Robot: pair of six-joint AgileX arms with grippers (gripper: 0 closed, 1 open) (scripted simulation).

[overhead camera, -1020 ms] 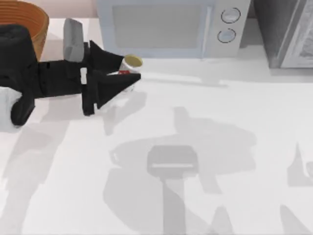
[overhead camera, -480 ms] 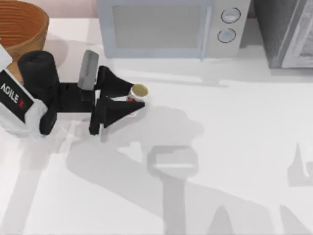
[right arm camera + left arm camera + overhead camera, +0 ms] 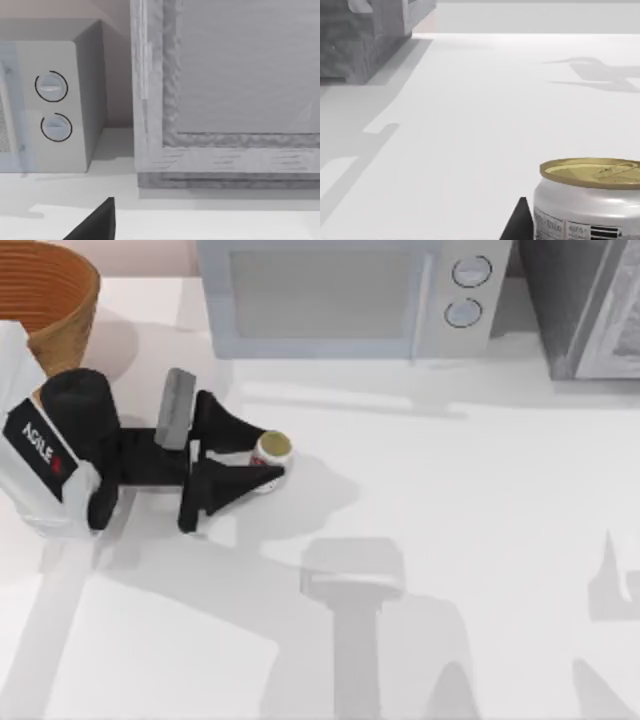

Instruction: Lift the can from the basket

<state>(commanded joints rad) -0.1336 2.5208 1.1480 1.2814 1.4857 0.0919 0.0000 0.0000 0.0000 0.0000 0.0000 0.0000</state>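
Mostly hidden can [image 3: 270, 450] btwn left end effector [image 3: 272, 456] fingers, basket [image 3: 62, 302] cropped.

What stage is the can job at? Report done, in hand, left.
Done: the can is out of the basket, which stands at the table's far left corner. In hand: the left gripper is shut on the can in front of the microwave. Left: nothing obvious beyond holding or releasing it.

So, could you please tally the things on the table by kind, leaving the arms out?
Cans: 1, the can between the left gripper's fingers
Baskets: 1, the basket at the far left corner
Microwaves: 1, the microwave at the back
Grey cabinets: 1, the cabinet at the far right
Total: 4
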